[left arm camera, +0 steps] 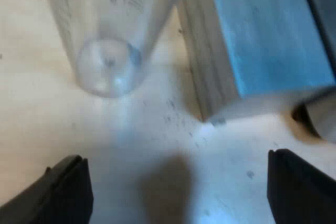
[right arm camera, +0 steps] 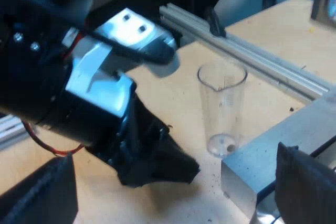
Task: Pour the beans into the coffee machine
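My left gripper [left arm camera: 176, 163] hangs low over the tabletop [left arm camera: 47, 124]. Its two black fingers [left arm camera: 63, 192] stand wide apart, and between them there is only bare wood and a shadow. Just ahead of these fingers the measuring glass [left arm camera: 105, 40] stands upright on the tabletop. No finger touches it. The glass is clear and I see the tabletop through its wall. At its bottom there is a small dark spot, but I cannot tell what it is.

Close beside the glass is a metal box with a shiny top that reflects blue and a metal side that mirrors the wood. I cannot tell if the two touch.

My right gripper [right arm camera: 174, 163] is higher and farther away, and its fingers [right arm camera: 302, 187] are also spread wide, with nothing held. From the right wrist view I see the left arm [right arm camera: 100, 93] reaching down near the glass, its dark tip close to the tabletop and a little apart from the foot of the glass. Behind the glass a long metal rail [right arm camera: 247, 51] lies across the tabletop.
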`<state>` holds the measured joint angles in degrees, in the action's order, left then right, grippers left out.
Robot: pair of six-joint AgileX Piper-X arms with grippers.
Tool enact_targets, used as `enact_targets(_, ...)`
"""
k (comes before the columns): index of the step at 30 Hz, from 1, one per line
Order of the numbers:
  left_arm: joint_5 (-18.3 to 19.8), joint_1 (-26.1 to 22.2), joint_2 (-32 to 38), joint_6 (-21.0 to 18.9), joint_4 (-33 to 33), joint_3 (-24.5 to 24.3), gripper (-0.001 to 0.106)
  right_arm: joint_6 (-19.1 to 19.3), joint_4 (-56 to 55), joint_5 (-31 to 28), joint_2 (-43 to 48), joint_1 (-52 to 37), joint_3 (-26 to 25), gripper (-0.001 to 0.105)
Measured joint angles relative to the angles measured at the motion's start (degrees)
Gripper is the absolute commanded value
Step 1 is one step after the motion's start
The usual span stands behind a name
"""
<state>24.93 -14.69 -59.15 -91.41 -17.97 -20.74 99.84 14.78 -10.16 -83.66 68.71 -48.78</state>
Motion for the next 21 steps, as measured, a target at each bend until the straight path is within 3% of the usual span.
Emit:
enact_targets(6,-0.64,1.47,14.62,-3.36,-10.04,-0.12,0.071,0.0,-6.63,0.0,5.85,0.0,0.0,0.078)
enact_targets(10,-0.64,1.47,23.1,-4.76,-13.05,-1.23,0.071,0.0,-13.47,0.0,9.95,0.0,-0.11,0.078)
enact_targets(15,0.53,1.51,33.58,-6.94,-13.48,-6.71,0.071,0.0,-23.34,0.0,18.61,0.0,-0.54,0.078)
enact_targets(19,1.71,1.51,35.96,-7.4,-13.72,-9.47,0.071,0.0,-27.44,0.0,22.11,0.0,-0.54,0.078)
enact_targets(21,3.62,1.51,37.79,-8.93,-14.9,-15.04,0.071,-0.71,-33.97,-2.15,28.42,0.0,-0.9,0.078)
